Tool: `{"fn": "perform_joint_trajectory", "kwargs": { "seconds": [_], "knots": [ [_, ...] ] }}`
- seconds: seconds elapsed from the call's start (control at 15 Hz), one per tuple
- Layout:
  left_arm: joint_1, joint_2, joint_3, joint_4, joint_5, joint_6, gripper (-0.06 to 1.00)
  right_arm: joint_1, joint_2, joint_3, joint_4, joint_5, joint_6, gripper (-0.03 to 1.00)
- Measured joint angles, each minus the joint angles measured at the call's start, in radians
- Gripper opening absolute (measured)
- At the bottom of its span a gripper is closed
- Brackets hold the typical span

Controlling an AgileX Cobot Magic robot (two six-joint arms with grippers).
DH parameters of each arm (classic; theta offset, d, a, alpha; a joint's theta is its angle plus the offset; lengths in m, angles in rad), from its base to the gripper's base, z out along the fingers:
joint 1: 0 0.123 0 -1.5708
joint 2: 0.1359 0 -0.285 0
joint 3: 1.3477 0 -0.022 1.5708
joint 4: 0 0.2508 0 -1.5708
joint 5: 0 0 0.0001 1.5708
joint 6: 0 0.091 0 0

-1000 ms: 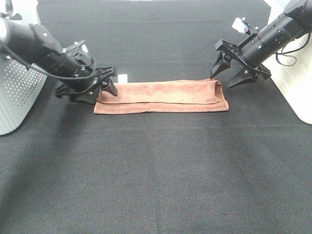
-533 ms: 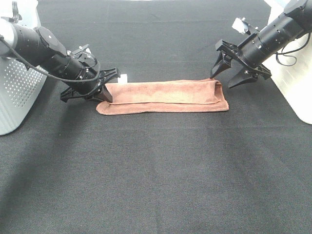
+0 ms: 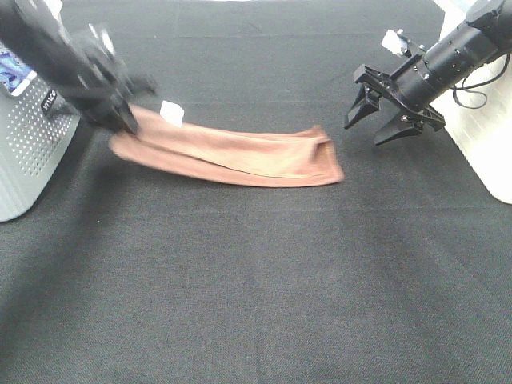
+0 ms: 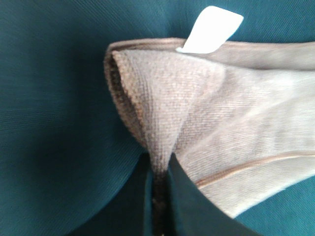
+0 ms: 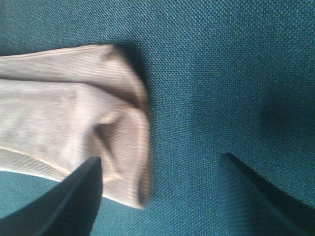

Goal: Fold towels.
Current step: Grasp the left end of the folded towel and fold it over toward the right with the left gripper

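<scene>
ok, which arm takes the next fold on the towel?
Left. The left gripper is shut on the towel at its tagged end, lifted off the table; the right gripper hangs open beside the far end.

The towel (image 3: 232,154) lies folded lengthwise on the table (image 3: 256,280). The left gripper (image 3: 122,118) clamps the towel's left end, with the tag (image 3: 171,110) just beside it. The right gripper (image 3: 364,132) hangs behind the towel's right end, apart from it, jaws spread.
</scene>
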Motion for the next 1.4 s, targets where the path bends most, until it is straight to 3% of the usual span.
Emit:
{"fn": "perform_joint_trajectory", "kwargs": {
  "seconds": [0.13,0.33,0.4,0.6,0.8,1.13,1.4],
  "knots": [
    [-0.003,-0.037,0.000,-0.004,0.030,-0.033,0.03,0.000,0.000,0.000,0.000,0.000,0.005,0.63],
    [-0.060,-0.032,0.000,-0.160,-0.002,-0.024,0.03,0.000,0.000,0.000,0.000,0.000,0.005,0.63],
    [-0.060,-0.032,0.000,-0.160,-0.002,-0.024,0.03,0.000,0.000,0.000,0.000,0.000,0.005,0.63],
    [-0.177,0.018,-0.001,-0.312,-0.144,0.007,0.03,0.000,0.000,0.000,0.000,0.000,0.005,0.63],
    [-0.256,0.085,-0.020,-0.415,-0.248,0.036,0.03,0.000,0.000,0.000,0.000,0.000,0.005,0.63],
    [-0.336,0.234,-0.195,-0.479,-0.285,0.033,0.04,0.000,0.000,0.000,0.000,0.000,0.006,0.63],
    [-0.351,0.264,-0.215,-0.563,-0.294,0.010,0.39,0.000,0.000,0.000,0.000,0.000,0.006,0.63]
  ]
}}
